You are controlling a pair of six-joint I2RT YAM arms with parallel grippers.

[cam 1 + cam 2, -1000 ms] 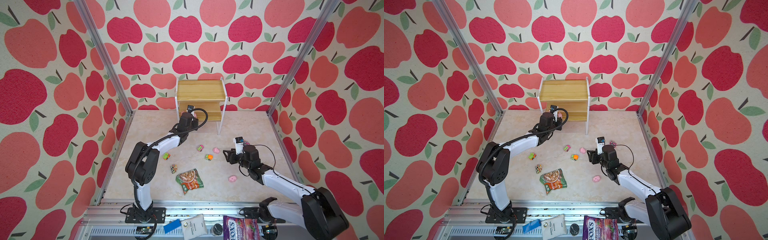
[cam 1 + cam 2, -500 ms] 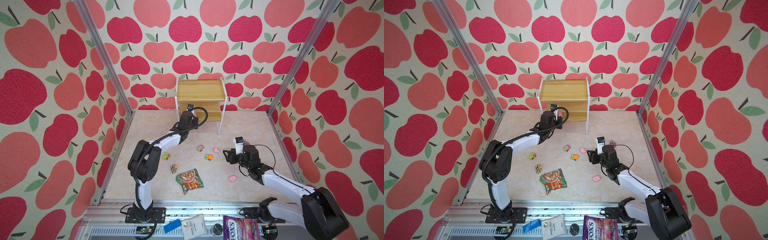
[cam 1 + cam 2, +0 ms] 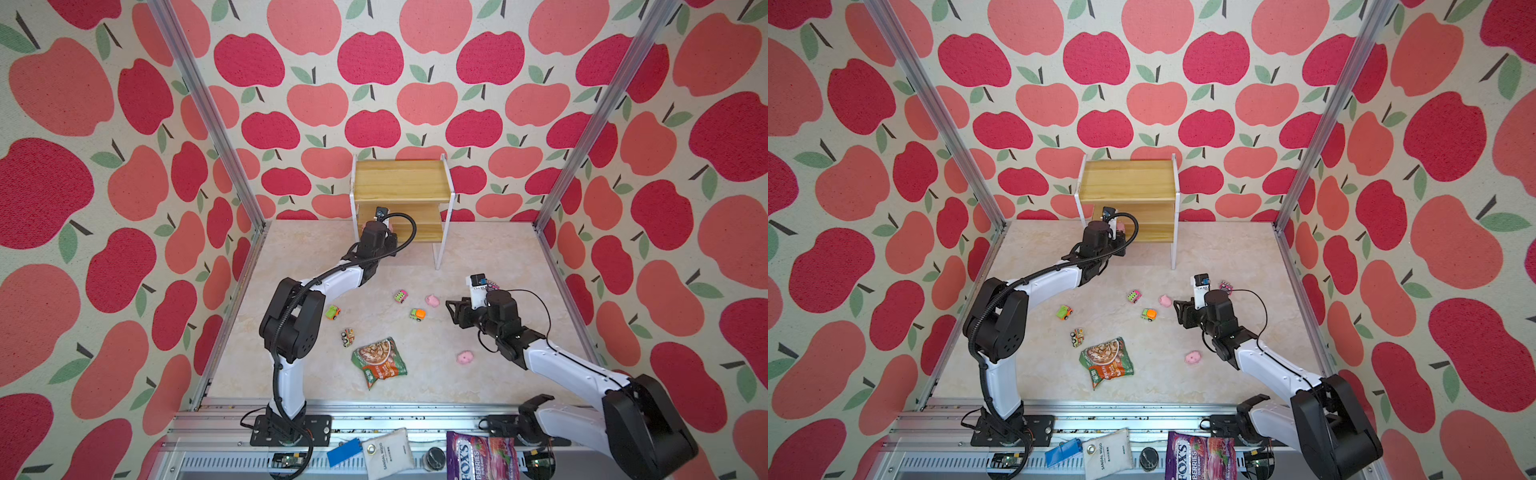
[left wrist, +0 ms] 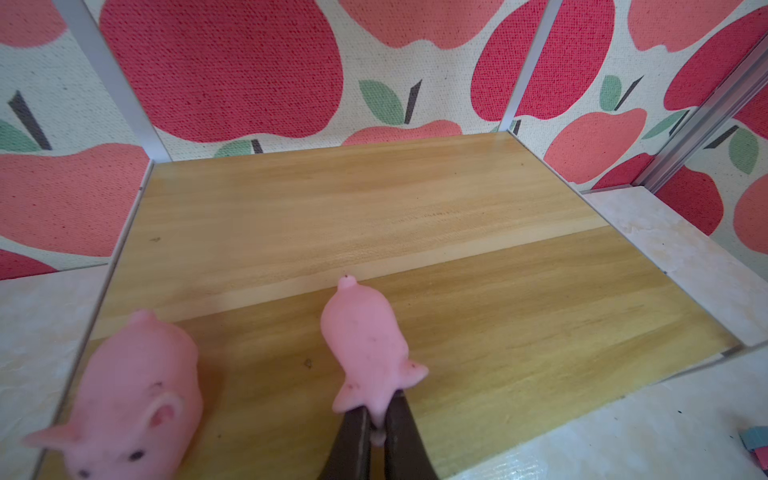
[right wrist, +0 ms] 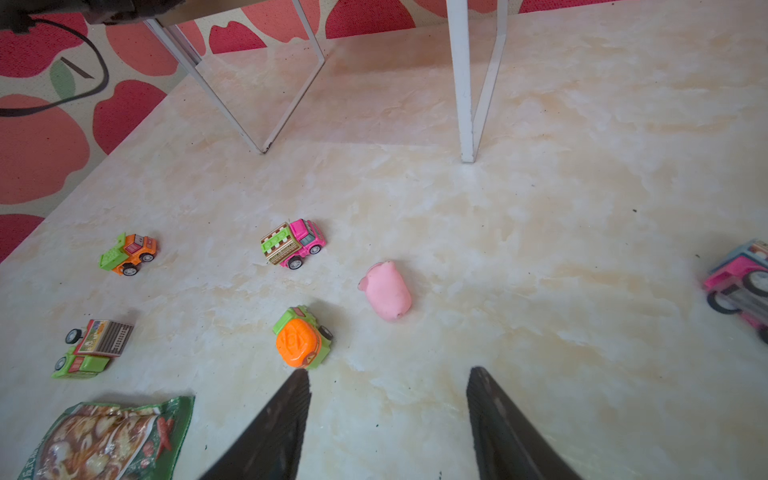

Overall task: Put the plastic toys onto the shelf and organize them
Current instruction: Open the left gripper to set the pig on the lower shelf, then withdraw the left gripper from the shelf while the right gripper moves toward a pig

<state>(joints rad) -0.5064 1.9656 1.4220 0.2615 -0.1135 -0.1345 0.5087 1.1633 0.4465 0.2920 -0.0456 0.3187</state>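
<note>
The shelf (image 3: 401, 180) stands at the back wall. My left gripper (image 4: 377, 415) reaches over its lower board (image 4: 374, 208), shut on the snout of a pink pig (image 4: 365, 340) whose body lies on the wood. Another pig (image 4: 141, 399) lies beside it on the same board. My right gripper (image 3: 454, 313) hovers open and empty (image 5: 390, 372) over the floor. Just ahead of it are an orange-and-green truck (image 5: 302, 338) and a pig (image 5: 387, 291). Further trucks (image 3: 400, 296) (image 3: 332, 312) (image 3: 348, 336) (image 3: 492, 285) and a pig (image 3: 464, 357) lie scattered.
A green-and-orange snack packet (image 3: 378, 360) lies near the front of the floor. The shelf's white legs (image 5: 467, 83) stand beyond the toys. Apple-patterned walls with metal posts close in the floor, and a rail with packets runs along the front.
The left arm's elbow has shifted slightly while its gripper stays at the lower board. The right arm has not moved.
</note>
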